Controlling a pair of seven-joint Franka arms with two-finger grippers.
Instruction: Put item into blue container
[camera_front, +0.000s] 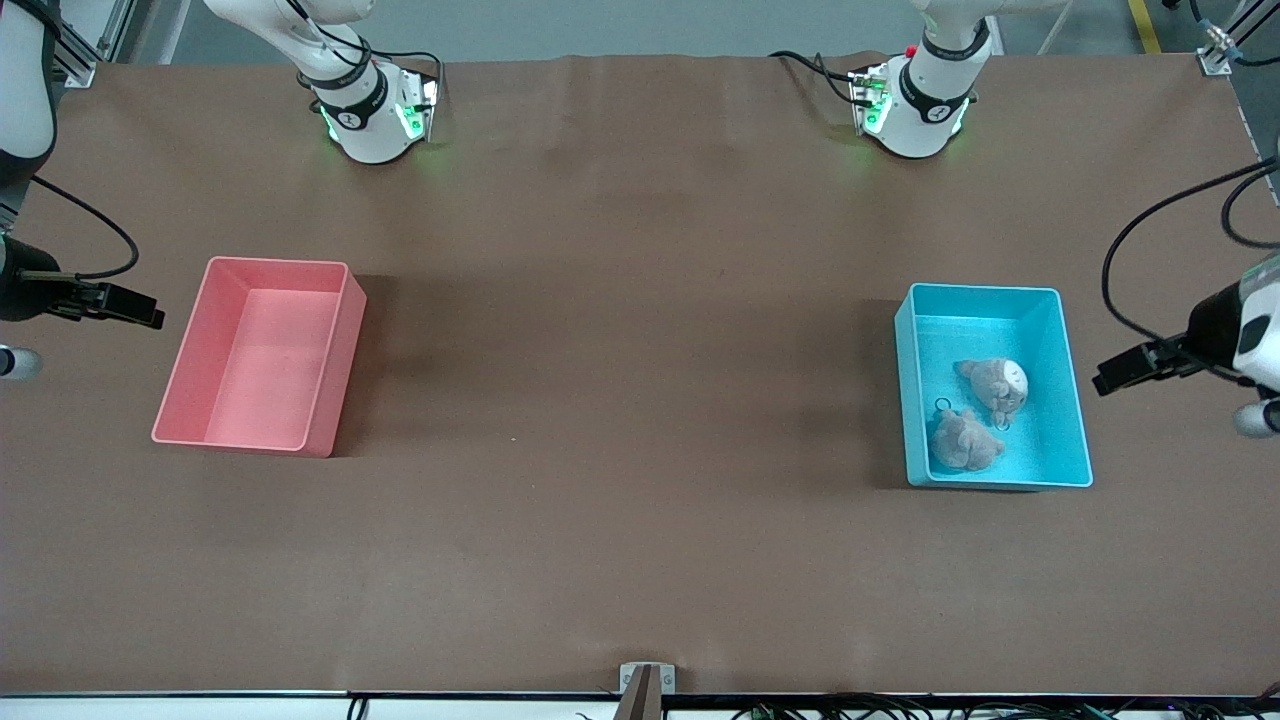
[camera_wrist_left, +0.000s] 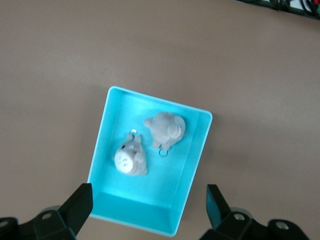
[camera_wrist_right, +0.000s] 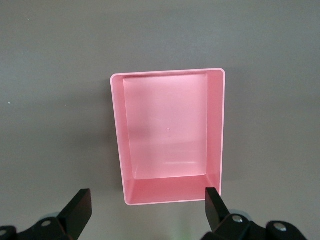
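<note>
The blue container (camera_front: 912, 400) sits toward the left arm's end of the table. Two grey plush toys lie in it, one with a white face (camera_front: 995, 382) and one plain grey (camera_front: 962, 440). My left gripper (camera_front: 1105, 378) hangs open and empty above the table beside the container, at the table's end. In the left wrist view, the blue container (camera_wrist_left: 150, 205) and both toys (camera_wrist_left: 131, 157) (camera_wrist_left: 166, 129) show past the left gripper (camera_wrist_left: 148, 194). My right gripper (camera_front: 150, 312) hangs open and empty beside the pink bin; in its own wrist view the right gripper (camera_wrist_right: 148, 197) has nothing between its fingers.
An empty pink bin (camera_front: 330, 360) of the same shape stands toward the right arm's end of the table, also in the right wrist view as the pink bin (camera_wrist_right: 170, 190). Brown tabletop (camera_front: 630, 400) spans between the two bins. Both arm bases stand along the table's edge farthest from the camera.
</note>
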